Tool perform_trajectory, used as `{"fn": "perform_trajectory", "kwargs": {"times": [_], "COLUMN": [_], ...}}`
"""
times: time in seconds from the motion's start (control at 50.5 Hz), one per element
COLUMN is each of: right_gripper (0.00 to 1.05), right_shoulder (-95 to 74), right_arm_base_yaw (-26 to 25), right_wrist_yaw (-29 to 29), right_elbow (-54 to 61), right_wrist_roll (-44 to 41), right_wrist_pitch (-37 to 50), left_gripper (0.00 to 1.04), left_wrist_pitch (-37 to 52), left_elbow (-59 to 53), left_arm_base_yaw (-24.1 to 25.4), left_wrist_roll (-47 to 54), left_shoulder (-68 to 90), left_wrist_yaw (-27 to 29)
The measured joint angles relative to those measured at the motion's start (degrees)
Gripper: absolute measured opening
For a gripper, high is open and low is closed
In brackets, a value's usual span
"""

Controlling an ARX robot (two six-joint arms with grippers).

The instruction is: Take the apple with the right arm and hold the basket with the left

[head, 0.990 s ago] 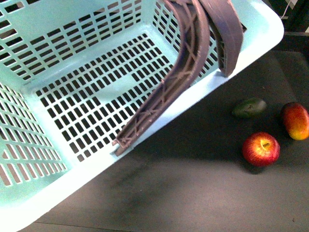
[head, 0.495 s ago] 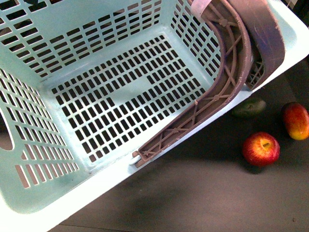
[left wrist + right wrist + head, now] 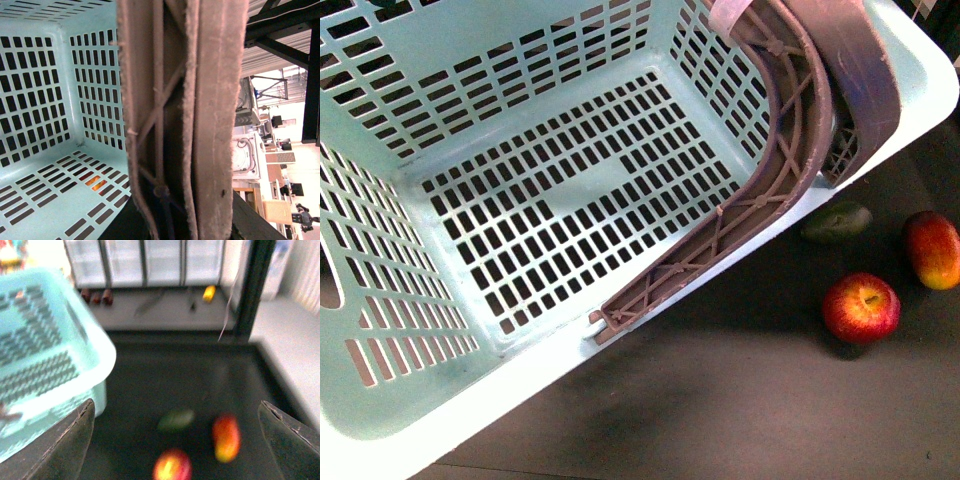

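Note:
The pale turquoise basket (image 3: pixel 550 200) fills the left and middle of the front view, tilted, with its brown ribbed handles (image 3: pixel 790 130) at the upper right. The red apple (image 3: pixel 861 308) lies on the dark table to the basket's right. In the left wrist view the brown handle (image 3: pixel 185 120) fills the middle; my left gripper is shut on it, its dark fingertips showing at the bottom on either side. In the blurred right wrist view my right gripper (image 3: pixel 175 440) is open, high above the apple (image 3: pixel 172 466), with the basket (image 3: pixel 45 355) off to one side.
A dark green oval fruit (image 3: pixel 836 222) and an elongated red-orange fruit (image 3: pixel 932 249) lie on the dark table (image 3: pixel 740 400) just beyond the apple; both show in the right wrist view, the green one (image 3: pixel 176 420) and the red-orange one (image 3: pixel 226 437).
The basket has shifted right and tilted, its handles swinging towards the upper right; over the last half second it moved only slightly. The fruits have not moved.

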State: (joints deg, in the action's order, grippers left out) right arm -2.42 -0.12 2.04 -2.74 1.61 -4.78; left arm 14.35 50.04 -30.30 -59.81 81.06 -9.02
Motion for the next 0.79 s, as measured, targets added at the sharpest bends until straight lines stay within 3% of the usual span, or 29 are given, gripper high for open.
{"fn": "perform_trajectory", "kwargs": {"times": [0.04,0.079,0.218,0.356,0.495,0.792], "right_gripper": [0.96,0.96,0.96,0.96,0.96,0.96], "right_shoulder": [-6.01,-9.66,-17.99,-32.11,-57.02,-93.15], "right_arm_base_yaw": [0.09,0.09,-1.18,-4.26,-4.26,-4.79], "right_wrist_yaw": [1.01,1.6,3.76,4.15,6.93,4.61], "right_elbow": [-3.76,-5.35,-5.9,-5.92,-8.2,-18.75], "right_wrist_roll": [3.04,4.04,4.52,-0.46,-6.54,-13.16], "right_wrist_pitch": [-9.33,-13.18,-12.66,0.9,21.09,43.39], "left_gripper": [0.18,0.18,0.18,0.18,0.18,0.18], "left_wrist_pitch": [0.0,0.0,0.04,0.09,0.09,0.09], "left_elbow": [0.0,0.0,0.0,0.0,0.0,0.0], "left_arm_base_yaw": [0.0,0.0,-0.07,-0.07,-0.07,-0.07], "left_wrist_roll": [0.0,-0.02,0.0,0.24,0.2,0.24], "left_shoulder": [0.02,0.02,0.11,0.2,0.26,0.26], "left_wrist_yaw": [0.02,0.04,-0.02,0.11,0.0,0.07]}}
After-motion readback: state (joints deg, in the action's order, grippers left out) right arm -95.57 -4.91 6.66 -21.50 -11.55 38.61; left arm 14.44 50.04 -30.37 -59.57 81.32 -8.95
